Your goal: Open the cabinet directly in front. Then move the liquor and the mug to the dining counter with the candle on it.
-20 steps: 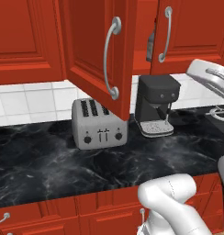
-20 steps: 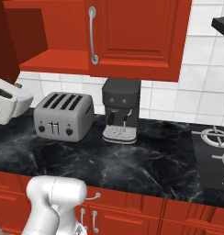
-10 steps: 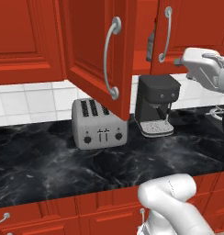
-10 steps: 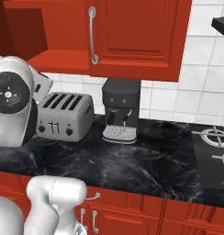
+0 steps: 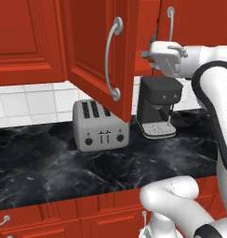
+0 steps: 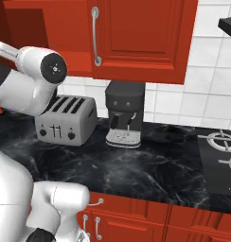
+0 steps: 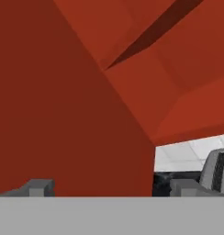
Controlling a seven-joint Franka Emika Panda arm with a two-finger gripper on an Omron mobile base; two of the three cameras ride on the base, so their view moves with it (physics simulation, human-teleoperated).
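Since the earlier frames the arm has swung up and across: a second ago its hand showed at the right edge of the left base view, and now the hand [image 5: 150,52] is raised to the cabinet [image 5: 87,51], pointing into the gap behind the left door. That door [image 5: 99,56] stands swung out toward the robot in every frame, so it has not shifted. The right door [image 6: 136,38] looks shut, its long handle [image 6: 95,35] untouched.

The hand is spread wide and holds nothing. In the hand view its two fingertips [image 7: 38,187] sit far apart, with a broad red panel of the cabinet close in front and a slice of white tile and the toaster [image 5: 100,124] past its edge.

As for progress, I judge the opening step half done at most: one door open, one apparently closed. The bottle can be made out in the gap beside the right door, but the mug cannot; the rest of the shelf inside is hidden by the open door and the arm. Fetching both items and carrying them over to the island with the candle is all still ahead. The coffee machine [image 5: 158,106] stands beside the toaster on the black tabletop [image 5: 64,162], below the cabinet.
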